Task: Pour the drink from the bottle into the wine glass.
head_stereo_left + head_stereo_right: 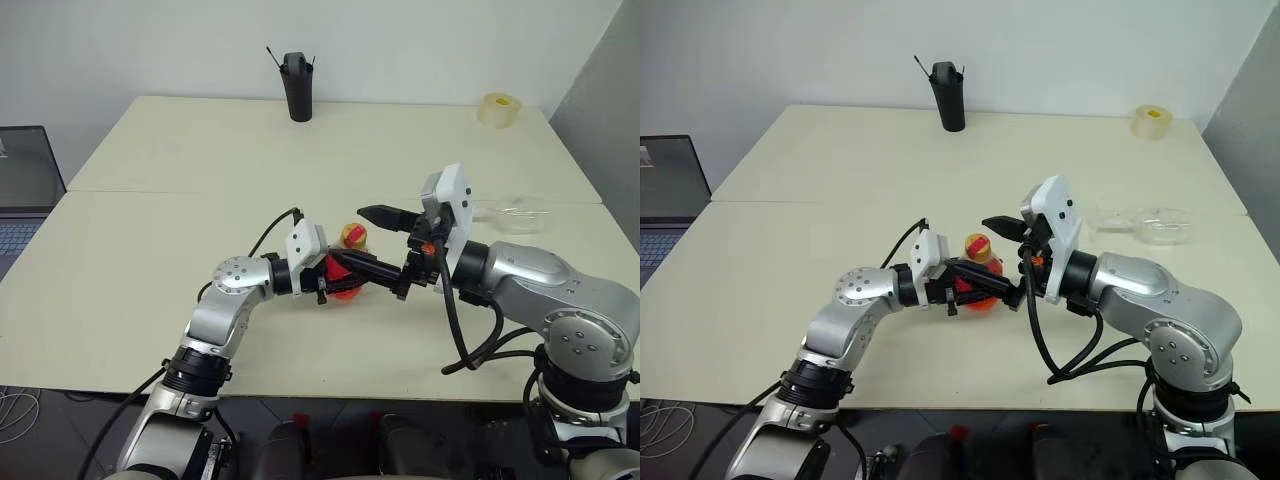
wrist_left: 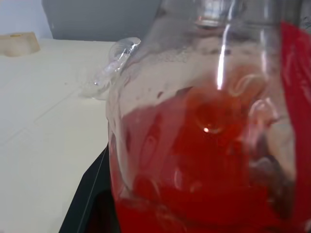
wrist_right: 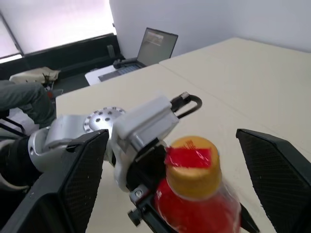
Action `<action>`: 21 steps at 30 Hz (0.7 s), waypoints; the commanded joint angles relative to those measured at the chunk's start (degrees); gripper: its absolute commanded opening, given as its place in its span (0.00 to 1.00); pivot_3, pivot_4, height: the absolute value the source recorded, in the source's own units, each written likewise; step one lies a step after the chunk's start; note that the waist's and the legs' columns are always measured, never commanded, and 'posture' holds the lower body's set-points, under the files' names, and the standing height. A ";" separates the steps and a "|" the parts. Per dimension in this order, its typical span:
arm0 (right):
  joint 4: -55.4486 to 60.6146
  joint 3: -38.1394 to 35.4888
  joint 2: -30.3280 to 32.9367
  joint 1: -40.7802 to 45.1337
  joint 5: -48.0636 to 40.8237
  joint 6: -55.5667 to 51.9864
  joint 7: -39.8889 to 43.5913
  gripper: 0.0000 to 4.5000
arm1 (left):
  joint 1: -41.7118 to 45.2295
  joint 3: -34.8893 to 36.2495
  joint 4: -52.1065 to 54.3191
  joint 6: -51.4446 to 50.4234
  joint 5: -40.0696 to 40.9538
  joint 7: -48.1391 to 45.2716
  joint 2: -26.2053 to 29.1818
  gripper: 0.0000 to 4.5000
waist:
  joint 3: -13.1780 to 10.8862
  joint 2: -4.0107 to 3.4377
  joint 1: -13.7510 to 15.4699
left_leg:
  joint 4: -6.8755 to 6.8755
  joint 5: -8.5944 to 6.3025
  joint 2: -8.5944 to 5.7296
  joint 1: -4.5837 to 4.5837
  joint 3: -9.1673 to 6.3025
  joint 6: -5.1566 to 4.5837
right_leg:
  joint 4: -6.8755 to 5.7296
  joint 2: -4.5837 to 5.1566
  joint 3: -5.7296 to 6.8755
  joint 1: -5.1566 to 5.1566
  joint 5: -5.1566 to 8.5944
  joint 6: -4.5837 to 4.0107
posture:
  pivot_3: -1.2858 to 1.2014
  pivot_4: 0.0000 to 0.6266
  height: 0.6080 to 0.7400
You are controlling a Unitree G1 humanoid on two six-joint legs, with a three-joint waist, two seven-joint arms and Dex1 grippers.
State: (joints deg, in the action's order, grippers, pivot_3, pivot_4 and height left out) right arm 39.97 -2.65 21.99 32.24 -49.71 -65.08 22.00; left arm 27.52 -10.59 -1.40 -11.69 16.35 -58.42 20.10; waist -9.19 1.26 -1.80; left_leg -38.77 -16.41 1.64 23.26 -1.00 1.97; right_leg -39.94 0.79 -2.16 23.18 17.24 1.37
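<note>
My left gripper (image 1: 385, 272) is shut on the bottle (image 1: 346, 283), holding it upright just above the table's near middle. The small clear bottle has a yellow-and-red cap (image 3: 190, 158), and the red drink (image 2: 194, 170) fills its lower body. From the right, my right gripper (image 1: 1002, 262) reaches in at cap height. It is open, with one black finger (image 3: 274, 179) on either side of the cap and neither touching it. The wine glass (image 1: 515, 212), clear and colourless, seems to lie on its side on the table to the right, well apart from both grippers.
A tall black cup (image 1: 297, 88) with sticks in it stands at the table's far edge. A roll of tape (image 1: 499, 109) sits at the far right corner. A laptop (image 1: 25, 190) is off the table's left side. A seam (image 1: 200, 193) runs across the table's middle.
</note>
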 commanded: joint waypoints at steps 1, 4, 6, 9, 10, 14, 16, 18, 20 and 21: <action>1.09 -0.12 -0.10 0.11 -1.27 0.82 -1.43 0.86 | -0.23 0.92 2.03 2.05 0.75 1.19 -0.84 0.46 | 0.00 0.00 -0.02 | 0.00 0.00 0.00 0.00 0.01 0.00 | 0.00 0.00 -0.01 0.00 0.00 0.00 | 0.52 0.24 1.00; 0.51 -0.07 0.68 -0.13 -1.02 1.18 -1.97 0.64 | -0.97 1.01 2.75 2.10 1.13 1.58 -0.91 0.46 | 0.00 0.00 -0.03 | 0.00 0.00 0.02 -0.01 0.00 0.00 | 0.00 -0.01 0.00 0.00 0.00 0.00 | 0.52 0.24 1.00; 0.18 0.07 1.44 -0.17 -0.89 1.20 -2.04 0.47 | -1.31 1.35 2.88 2.59 1.20 2.28 -1.17 0.46 | 0.00 0.00 -0.01 | 0.00 0.00 0.01 -0.01 0.00 0.00 | 0.00 0.00 0.00 0.00 0.00 0.00 | 0.52 0.24 1.00; -0.39 1.21 2.85 -0.32 -0.19 1.41 -1.75 0.24 | -1.53 1.78 3.16 2.48 1.60 2.91 -1.53 0.46 | 0.00 0.00 0.03 | 0.00 0.00 0.00 0.01 0.00 0.00 | 0.01 0.00 0.01 0.00 0.00 0.00 | 0.52 0.24 1.00; -0.59 1.61 3.17 -0.38 0.02 1.63 -1.71 0.17 | -1.63 1.85 3.35 2.36 1.73 3.00 -1.58 0.46 | 0.00 0.00 0.01 | 0.00 0.00 0.01 0.01 0.00 0.00 | 0.01 0.00 0.01 0.00 0.00 0.00 | 0.52 0.24 1.00; -1.07 2.10 3.81 -0.20 0.17 2.34 -1.51 0.00 | -1.98 1.88 3.89 2.03 2.09 3.38 -1.58 0.46 | 0.00 0.00 -0.02 | 0.00 0.00 0.01 0.00 0.00 0.00 | 0.01 -0.01 0.01 0.00 0.00 0.00 | 0.52 0.24 1.00; -1.41 1.53 3.83 0.36 -0.46 2.66 -1.28 0.00 | -2.09 1.95 3.98 1.98 2.21 3.49 -1.62 0.46 | 0.00 0.00 -0.01 | 0.00 0.00 0.01 0.01 0.00 -0.01 | 0.01 -0.01 0.01 0.00 0.00 0.00 | 0.52 0.24 1.00; -1.46 -0.28 4.23 1.31 -2.34 2.59 -0.80 0.00 | -2.28 2.03 4.21 1.94 2.32 3.55 -1.63 0.46 | 0.00 0.00 0.02 | 0.00 0.00 0.01 0.01 0.00 0.00 | 0.01 -0.01 0.01 0.00 0.00 0.00 | 0.52 0.24 1.00; -1.34 -1.77 4.58 2.23 -4.15 2.44 -1.01 0.08 | -2.51 2.37 4.27 1.99 2.59 3.69 -1.68 0.45 | 0.00 0.00 0.02 | 0.00 0.00 0.01 0.02 0.00 0.00 | 0.02 0.00 0.01 0.00 0.00 0.00 | 0.52 0.24 1.00; -1.23 -2.18 4.73 2.58 -5.13 2.27 -1.19 0.13 | -2.55 2.53 4.13 2.05 2.68 3.72 -1.71 0.45 | 0.00 0.00 0.01 | 0.00 0.00 0.02 0.02 0.00 -0.01 | 0.01 0.00 0.01 0.00 0.00 0.00 | 0.52 0.24 1.00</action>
State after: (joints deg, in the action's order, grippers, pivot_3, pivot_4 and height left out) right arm 37.39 -2.70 26.31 33.31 -52.33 -63.09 20.43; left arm 24.33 -9.61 -0.41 -10.82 17.36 -55.12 18.70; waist -9.19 1.26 -1.78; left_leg -38.78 -16.41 1.66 23.28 -1.01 1.96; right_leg -39.93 0.79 -2.15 23.18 17.24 1.37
